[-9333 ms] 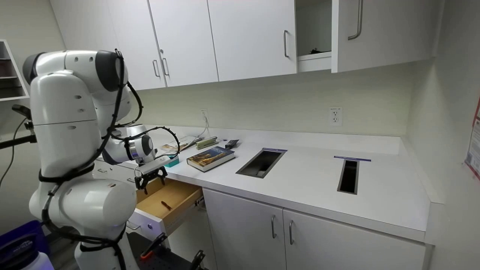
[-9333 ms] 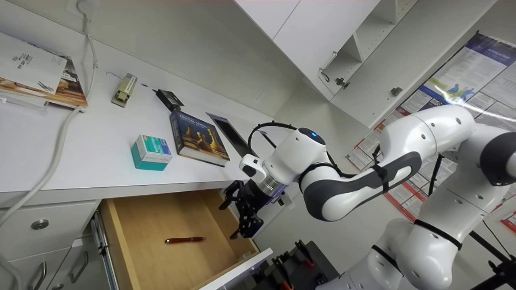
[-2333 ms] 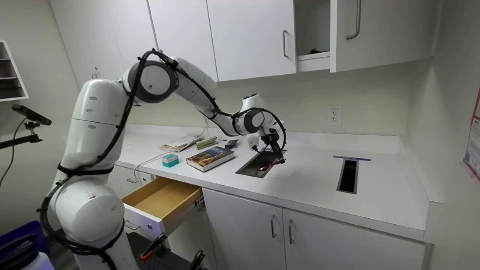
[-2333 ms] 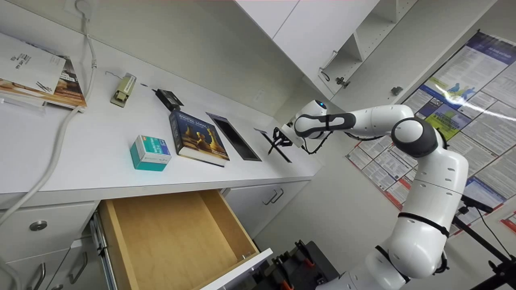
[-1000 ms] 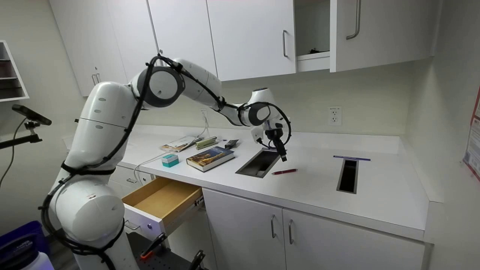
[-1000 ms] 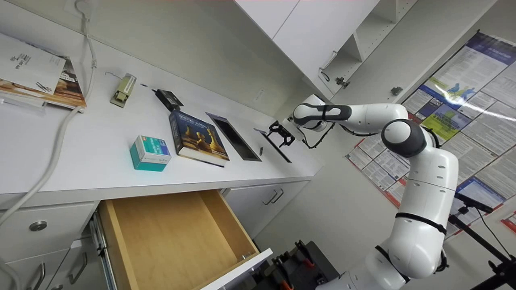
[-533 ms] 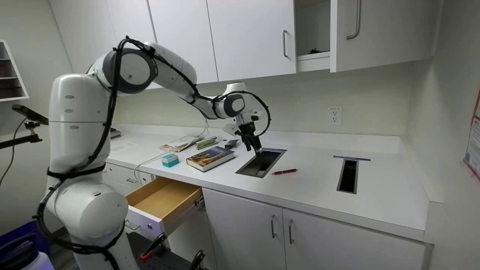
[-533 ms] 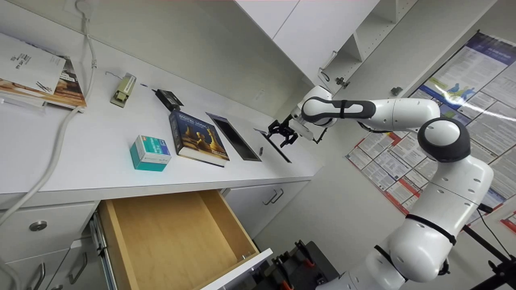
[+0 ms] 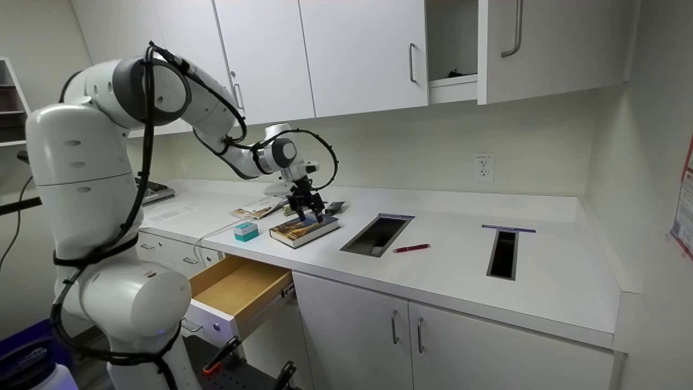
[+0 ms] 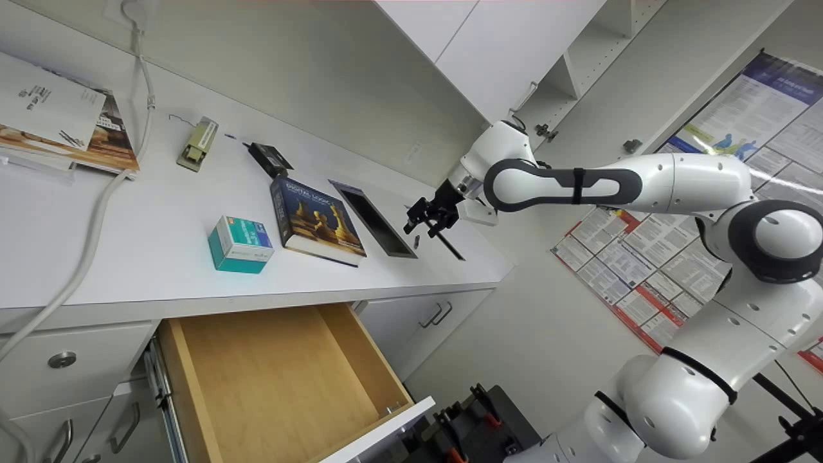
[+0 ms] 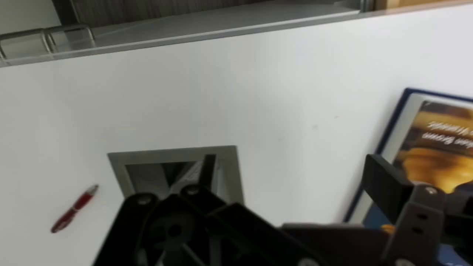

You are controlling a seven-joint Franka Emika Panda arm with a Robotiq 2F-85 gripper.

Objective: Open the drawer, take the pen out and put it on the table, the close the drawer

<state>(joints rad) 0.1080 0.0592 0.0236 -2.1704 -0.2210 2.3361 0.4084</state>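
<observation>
Pen (image 9: pixel 411 248) beside slot (image 9: pixel 378 234), book (image 10: pixel 318 222) beyond; drawer (image 10: pixel 280 379) open

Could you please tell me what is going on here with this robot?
The robot arm isn't handling anything at this moment: its gripper is open and holds nothing above the counter. The red pen lies on the counter beside the wider dark cut-out, not touching it. The drawer stands open, so closing it is probably the step left to do.
</observation>
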